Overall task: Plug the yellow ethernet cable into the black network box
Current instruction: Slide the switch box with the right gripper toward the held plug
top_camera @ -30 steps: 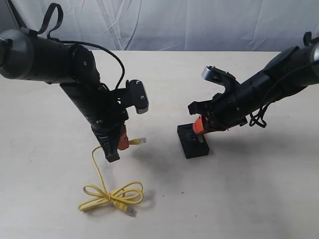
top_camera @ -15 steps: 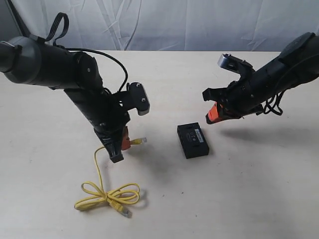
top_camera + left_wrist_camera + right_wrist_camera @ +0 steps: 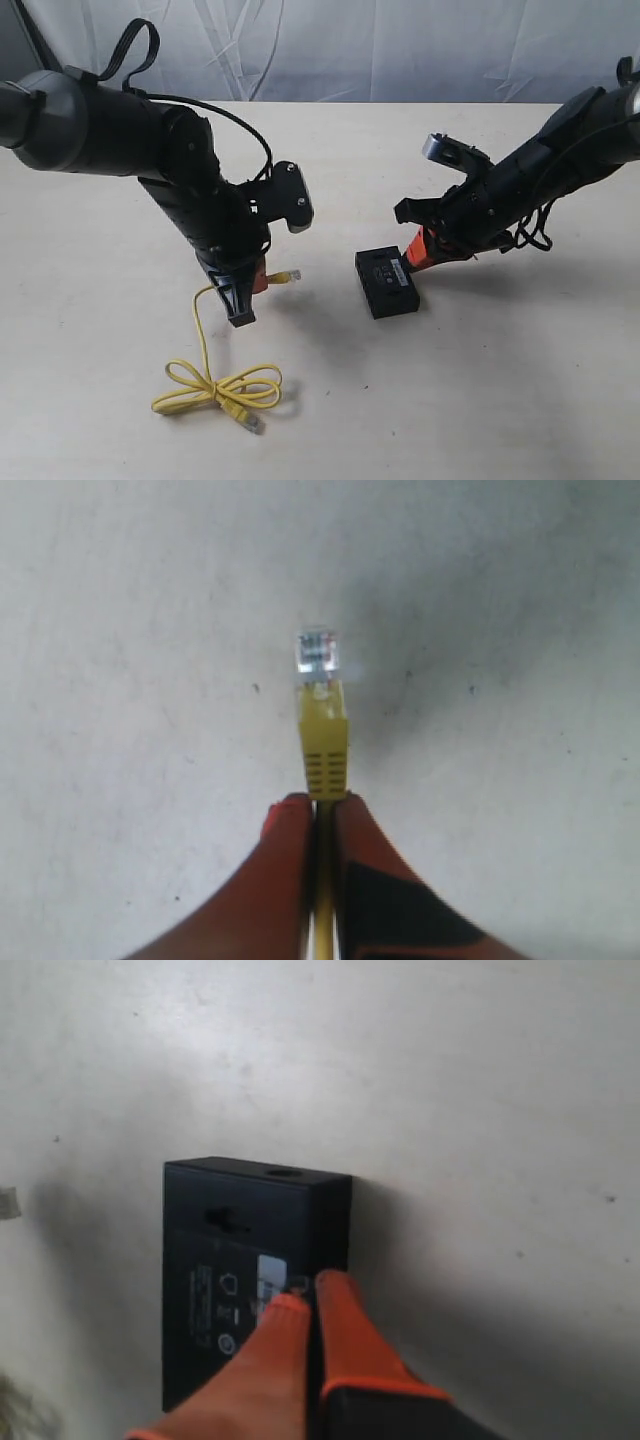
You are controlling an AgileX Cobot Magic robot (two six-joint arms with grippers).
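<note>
The yellow ethernet cable lies partly coiled on the table, and one strand rises to my left gripper. That gripper is shut on the cable just behind its clear plug, which sticks out toward the black network box. In the left wrist view the orange fingers pinch the cord behind the plug, above bare table. My right gripper is shut and empty. Its tips sit over the box's top near the white label. I cannot tell whether they touch it.
The cable's other plug rests on the table by the coil. A white backdrop hangs behind the table's far edge. Bare tabletop separates the held plug from the box.
The right gripper lifted away from the box to the upper right, then came back down to its right edge. The left gripper shifted slightly right with the plug, dragging the coil a little.
</note>
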